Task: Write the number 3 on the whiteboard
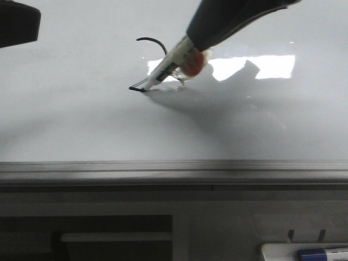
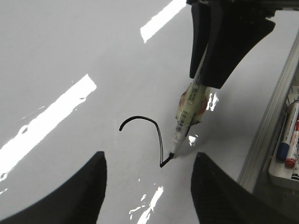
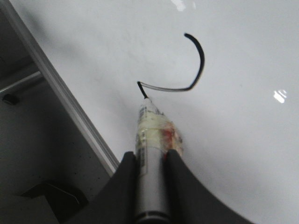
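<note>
The whiteboard (image 1: 81,114) is a glossy pale grey board with a bright glare patch and a grey lower rail (image 1: 163,169). My right gripper (image 3: 150,157) is shut on a white marker (image 3: 148,126) wrapped in tape with a red spot. The marker leans down to the left in the front view (image 1: 167,64), and its tip touches the board. The number 3 (image 2: 159,133) shows as a thin black arc, then a stroke down to a sharp point where the tip rests; it also shows in the right wrist view (image 3: 200,65). My left gripper (image 2: 149,161) is open and empty, hovering over the board beside the line.
A white tray (image 1: 272,251) below the rail at the front right holds a blue-capped marker (image 1: 318,254). The left wrist view shows the tray's markers (image 2: 286,140) beyond the rail (image 2: 271,121). A dark part of the left arm (image 1: 16,24) shows at the far left.
</note>
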{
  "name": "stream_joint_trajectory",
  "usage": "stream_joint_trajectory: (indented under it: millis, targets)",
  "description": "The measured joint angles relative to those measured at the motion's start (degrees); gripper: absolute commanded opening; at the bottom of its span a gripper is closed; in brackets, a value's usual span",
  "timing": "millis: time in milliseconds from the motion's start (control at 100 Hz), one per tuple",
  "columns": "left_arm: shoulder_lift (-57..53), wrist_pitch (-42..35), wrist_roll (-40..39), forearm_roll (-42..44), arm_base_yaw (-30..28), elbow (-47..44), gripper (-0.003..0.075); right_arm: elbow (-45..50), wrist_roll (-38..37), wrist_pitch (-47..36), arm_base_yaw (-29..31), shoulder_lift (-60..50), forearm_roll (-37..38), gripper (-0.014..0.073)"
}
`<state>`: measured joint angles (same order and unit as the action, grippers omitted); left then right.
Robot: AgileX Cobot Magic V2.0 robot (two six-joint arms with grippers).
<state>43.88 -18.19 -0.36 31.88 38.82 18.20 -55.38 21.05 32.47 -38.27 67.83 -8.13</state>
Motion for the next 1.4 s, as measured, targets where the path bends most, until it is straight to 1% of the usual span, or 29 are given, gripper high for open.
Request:
stream_joint_trajectory:
  millis: [130, 290, 390, 520, 820, 1080, 1250, 1400]
  targets:
    - [0.00, 0.01, 0.00, 0.00, 0.00, 0.00, 0.0375, 0.00, -3.00, 4.47, 0.39, -2.00, 3.91, -0.0039]
    - [0.00, 0.01, 0.00, 0.00, 0.00, 0.00, 0.0375, 0.79, -3.73, 7.92, -0.02, -2.77, 4.89, -0.0039]
    - [0.00, 0.01, 0.00, 0.00, 0.00, 0.00, 0.0375, 1.74, -4.04, 7.67, -1.73, -2.54, 5.13, -0.0040]
    - [0.00, 0.01, 0.00, 0.00, 0.00, 0.00, 0.0375, 1.97, -4.03, 4.48, -3.51, -0.48, 5.03, -0.0040]
    - [0.00, 0.01, 0.00, 0.00, 0.00, 0.00, 0.0375, 1.97, -4.16, -0.93, -5.04, 3.91, 0.58, -0.0040]
    - [0.00, 0.01, 0.00, 0.00, 0.00, 0.00, 0.0375, 0.42, -4.20, 0.03, -5.32, 4.39, 0.35, -0.0040]
    - [0.00, -0.12, 0.00, 0.35, 0.00, 0.00, 0.0375, 0.29, -3.57, -0.83, -7.89, 1.84, 2.29, -0.0040]
    - [0.00, -0.25, 0.00, 5.59, 0.00, 0.00, 0.0375, 0.15, -3.48, 1.60, -8.92, -2.36, 2.90, -0.0040]
